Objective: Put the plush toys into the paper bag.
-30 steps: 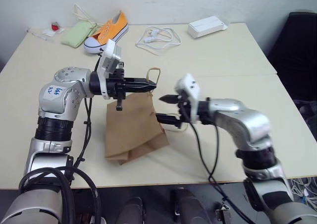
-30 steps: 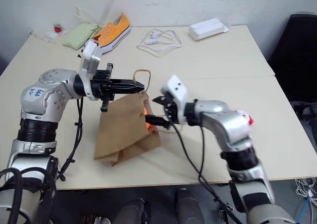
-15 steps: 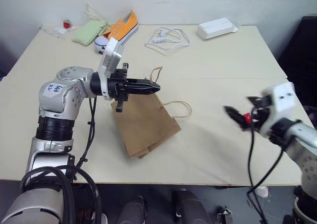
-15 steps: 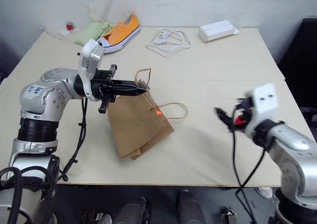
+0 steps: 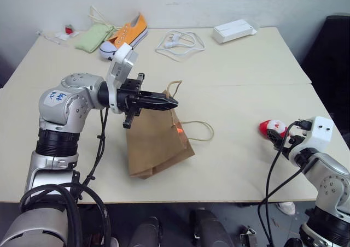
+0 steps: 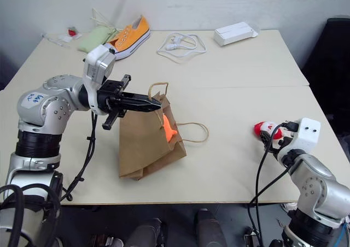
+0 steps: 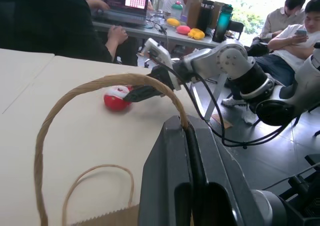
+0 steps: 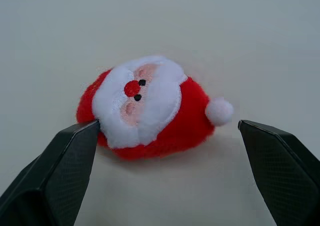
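- Holding one cord handle [image 7: 100, 86] of the paper bag [image 5: 156, 146], the left gripper [image 5: 167, 101] has its fingers pressed together on the loop, so the bag's mouth hangs lifted above the table [image 5: 240, 77] while its bottom rests on the tabletop.
- An orange plush toy [image 6: 167, 128] shows at the bag's open edge, partly inside it; the bag's second handle [image 5: 198, 131] lies flat on the table beside the bag.
- The red-and-white plush toy [image 8: 150, 106], a round Santa face with a white beard and pompom, lies on the table near the right edge, well apart from the bag.
- The right gripper [image 8: 170, 171] has its fingers spread wide, one on each side of the Santa toy; one fingertip looks to be just at the toy's edge.
- A white label on the left arm [image 5: 56, 98] carries blue handwriting, too small to read.
- At the far side lie an orange sneaker [image 5: 124, 35], a pale green pouch [image 5: 92, 37], a white cable [image 5: 176, 41] and a white box [image 5: 234, 30]; no print on the box can be read.
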### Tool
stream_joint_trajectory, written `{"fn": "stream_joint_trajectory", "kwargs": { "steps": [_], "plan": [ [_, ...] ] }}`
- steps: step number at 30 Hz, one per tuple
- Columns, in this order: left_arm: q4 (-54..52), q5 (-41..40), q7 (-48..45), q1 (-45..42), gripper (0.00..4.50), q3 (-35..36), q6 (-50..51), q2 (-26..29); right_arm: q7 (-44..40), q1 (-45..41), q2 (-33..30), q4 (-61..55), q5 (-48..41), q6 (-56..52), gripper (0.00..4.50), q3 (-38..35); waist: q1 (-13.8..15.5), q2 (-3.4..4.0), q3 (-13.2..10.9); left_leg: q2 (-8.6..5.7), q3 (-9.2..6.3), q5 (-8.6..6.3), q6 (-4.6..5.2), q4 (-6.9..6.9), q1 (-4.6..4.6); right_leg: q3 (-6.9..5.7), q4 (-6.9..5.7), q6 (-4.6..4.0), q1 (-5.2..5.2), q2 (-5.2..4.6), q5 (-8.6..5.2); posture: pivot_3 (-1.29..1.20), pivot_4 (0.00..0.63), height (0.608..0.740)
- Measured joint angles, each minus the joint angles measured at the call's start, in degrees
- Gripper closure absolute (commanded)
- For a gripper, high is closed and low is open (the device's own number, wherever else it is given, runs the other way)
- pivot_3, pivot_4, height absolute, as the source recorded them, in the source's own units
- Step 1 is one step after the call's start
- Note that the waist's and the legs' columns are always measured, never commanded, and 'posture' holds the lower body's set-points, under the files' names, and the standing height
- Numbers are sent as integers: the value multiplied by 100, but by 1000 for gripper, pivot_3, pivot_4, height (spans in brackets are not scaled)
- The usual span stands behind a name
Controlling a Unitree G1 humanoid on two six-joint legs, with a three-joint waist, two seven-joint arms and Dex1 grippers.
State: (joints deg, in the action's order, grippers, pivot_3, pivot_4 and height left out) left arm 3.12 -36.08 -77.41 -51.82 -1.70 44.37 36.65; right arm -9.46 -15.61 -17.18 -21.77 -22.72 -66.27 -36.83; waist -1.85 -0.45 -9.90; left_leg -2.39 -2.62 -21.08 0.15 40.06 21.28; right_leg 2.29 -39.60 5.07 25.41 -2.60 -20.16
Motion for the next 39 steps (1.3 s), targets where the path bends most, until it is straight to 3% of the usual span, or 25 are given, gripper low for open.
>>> {"fn": "stream_joint_trajectory", "kwargs": {
  "steps": [2, 6, 11, 14, 17, 20, 25, 31, 39],
  "plan": [
    [-17, -9, -47, 28, 4500, 5, 34, 95, 151, -250, 192, 338, -97, 113, 637, -243, 10, 0, 0, -1, 0, 0, 0, 0, 1, -1, -1, 0, 0, -1, 0, 0, 150, 740],
    [-16, -9, -19, 62, 4500, 39, 64, 178, 314, -428, 320, 631, -304, 265, 1975, -477, 22, 1, 0, -2, -1, 0, 1, 1, 2, -3, -3, 0, -1, -3, 0, 0, 150, 740],
    [-17, -8, 46, 116, 4500, 69, 56, 221, 180, -351, 314, 634, -547, 492, 3509, -376, -2, 1, 0, 0, 0, 0, 1, 0, 2, -3, -10, 0, -1, -1, 0, 0, 150, 740],
    [-23, -8, 71, 166, 4500, 69, 39, 223, -125, -182, 183, 461, -776, 522, 4094, -116, -22, 1, 0, 0, 0, 0, 1, -1, 2, -2, -17, 0, 0, -1, 0, 0, 150, 740],
    [-41, -8, 113, 254, 4500, 85, 40, 294, -1079, -1, -410, -246, -1275, 523, 4136, 740, -59, 9, -5, 2, 6, 0, 1, 0, 3, 5, -12, 0, 2, 4, 0, 0, 150, 740],
    [-56, -8, 124, 250, 4500, 79, 39, 274, -1748, -467, -658, -724, -1703, 496, 4136, 1712, -119, 3, -2, 6, 1, 1, -1, 2, 0, 1, -1, -1, 0, 6, 0, 0, 150, 740],
    [-40, -6, 153, 228, 4500, 72, 10, 257, -2547, -1499, -1006, -180, -1546, 608, 4136, 3439, -117, 2, -2, 4, -4, 1, -1, 5, 2, -5, 6, -1, 1, 2, 1, 0, 150, 740],
    [-25, 0, 199, 150, 4500, 70, -84, 216, -3327, -2362, -957, 961, -1005, 1116, 4136, 4802, -117, 1, -1, 4, -15, 1, -1, 4, 9, -22, 7, -1, 1, -3, 1, 0, 150, 740],
    [-17, 100, 465, 145, 4500, 45, -351, -60, -4040, -2993, -290, 2295, -421, 1906, 4136, 5673, -161, 1, -1, 4, -15, 1, -1, 13, 11, -29, 7, -2, 2, -4, 1, 0, 150, 740]
  ]
}}
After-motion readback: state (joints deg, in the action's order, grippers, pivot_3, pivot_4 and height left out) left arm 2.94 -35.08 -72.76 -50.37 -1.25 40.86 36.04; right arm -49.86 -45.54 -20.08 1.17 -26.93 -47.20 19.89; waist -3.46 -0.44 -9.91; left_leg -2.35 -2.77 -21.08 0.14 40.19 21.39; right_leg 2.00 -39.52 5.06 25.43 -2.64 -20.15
